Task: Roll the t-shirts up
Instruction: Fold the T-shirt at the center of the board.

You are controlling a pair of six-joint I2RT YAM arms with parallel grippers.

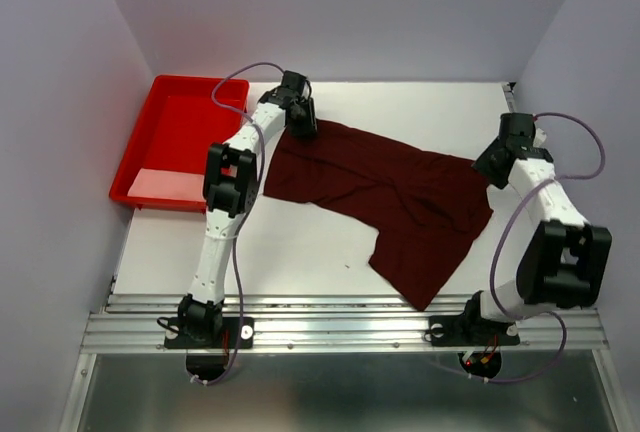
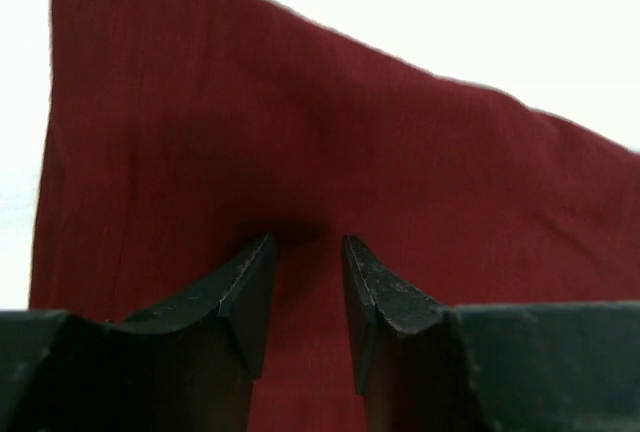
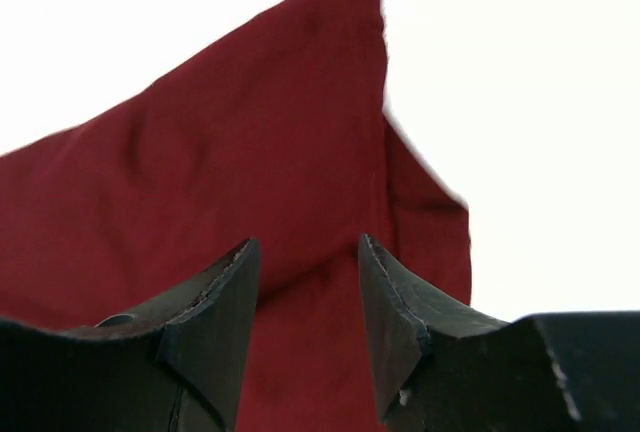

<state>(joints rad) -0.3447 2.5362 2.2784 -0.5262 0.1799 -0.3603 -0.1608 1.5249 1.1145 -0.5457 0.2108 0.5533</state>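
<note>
White tabletop [image 1: 300, 242] is shown draped with a dark maroon-red soft cloth t-shirt [image 1: 400, 192]. Its far-left corner is met by the left gripper [image 2: 307, 239] and its right edge by the right gripper [image 3: 307, 241]. Both are seen with jaws parted.

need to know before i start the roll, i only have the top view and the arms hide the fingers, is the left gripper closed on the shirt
Observer: No. In its wrist view the left gripper has its fingers apart, and the shirt shows through the gap.
Operator: and the right one
Observer: The right gripper is open as well, with its fingers apart over the cloth.
Operator: what part of the shirt is it at
Observer: A pointed corner of the shirt runs out ahead of its fingertips, with bare white table on both sides.
</note>
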